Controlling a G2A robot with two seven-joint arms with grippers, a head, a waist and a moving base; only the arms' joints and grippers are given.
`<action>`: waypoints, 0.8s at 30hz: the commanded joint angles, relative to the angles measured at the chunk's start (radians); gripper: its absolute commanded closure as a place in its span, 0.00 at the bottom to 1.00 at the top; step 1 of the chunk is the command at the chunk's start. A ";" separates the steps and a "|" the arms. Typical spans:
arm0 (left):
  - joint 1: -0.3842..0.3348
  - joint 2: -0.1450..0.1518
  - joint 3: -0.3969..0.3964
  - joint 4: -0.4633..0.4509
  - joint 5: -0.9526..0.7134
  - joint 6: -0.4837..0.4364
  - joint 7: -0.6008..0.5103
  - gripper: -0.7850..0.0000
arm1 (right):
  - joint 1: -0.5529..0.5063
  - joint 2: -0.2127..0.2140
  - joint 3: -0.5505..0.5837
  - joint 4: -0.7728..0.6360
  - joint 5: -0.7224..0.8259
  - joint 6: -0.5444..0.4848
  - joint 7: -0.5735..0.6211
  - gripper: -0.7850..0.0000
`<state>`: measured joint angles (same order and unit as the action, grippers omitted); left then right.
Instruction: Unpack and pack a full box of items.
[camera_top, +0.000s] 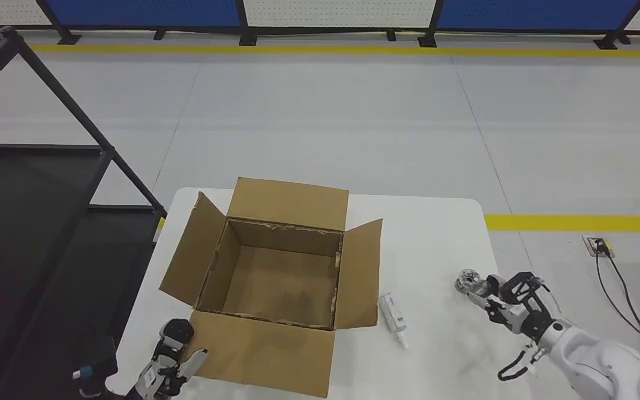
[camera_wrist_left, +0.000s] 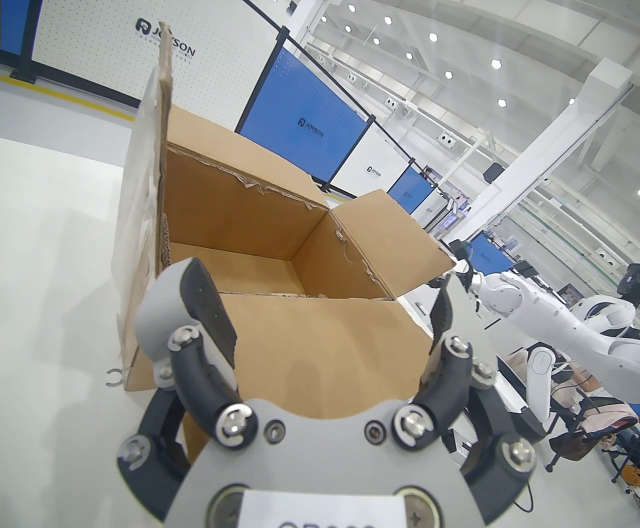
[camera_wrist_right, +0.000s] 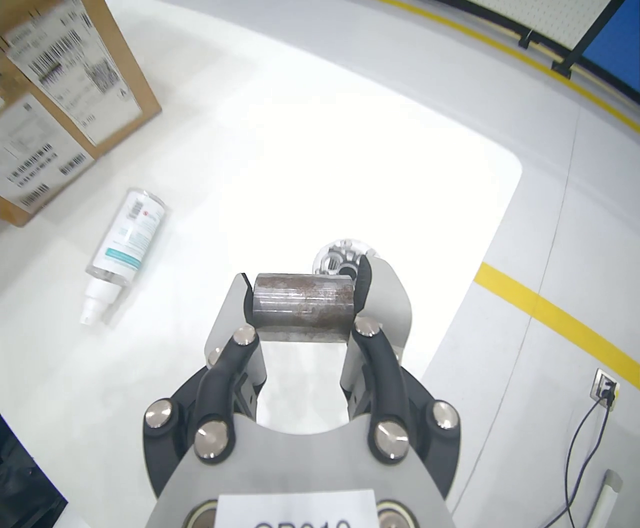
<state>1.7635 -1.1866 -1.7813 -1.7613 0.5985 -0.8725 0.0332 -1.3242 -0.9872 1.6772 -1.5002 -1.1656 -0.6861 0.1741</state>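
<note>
While the right gripper (camera_wrist_right: 302, 289) clamps a rusty metal cylinder (camera_wrist_right: 300, 310) crosswise near the tabletop's (camera_top: 430, 230) right edge, a small silver part (camera_wrist_right: 342, 256) shows just past its fingertips. The left gripper (camera_wrist_left: 320, 295) hangs wide open at the near left corner, facing the cardboard box (camera_top: 275, 280) in the middle of the tabletop, flaps spread. A spray bottle (camera_top: 393, 318) lies flat just beside the box's right flap.

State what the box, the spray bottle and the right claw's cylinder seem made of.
Open brown box: corrugated cardboard, matte, fluted torn edges. Small spray bottle: likely clear glossy plastic, white label. Short grey cylinder: metal, dull, rust-brown blotches; probably steel.
</note>
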 joint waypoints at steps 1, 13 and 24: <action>-0.001 0.000 -0.001 0.003 -0.004 -0.001 0.002 0.00 | -0.042 0.000 0.019 -0.104 0.024 0.029 0.018 1.00; -0.003 0.002 -0.015 0.030 -0.037 -0.026 0.023 0.00 | -0.135 -0.013 -0.034 -0.564 0.090 0.215 0.109 1.00; 0.008 0.003 -0.036 0.059 -0.077 -0.069 0.055 0.00 | 0.039 -0.036 -0.316 -0.767 -0.022 0.338 0.239 1.00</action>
<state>1.7695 -1.1837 -1.8155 -1.7066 0.5257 -0.9373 0.0856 -1.3115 -1.0206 1.3949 -2.2606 -1.1805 -0.3567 0.3975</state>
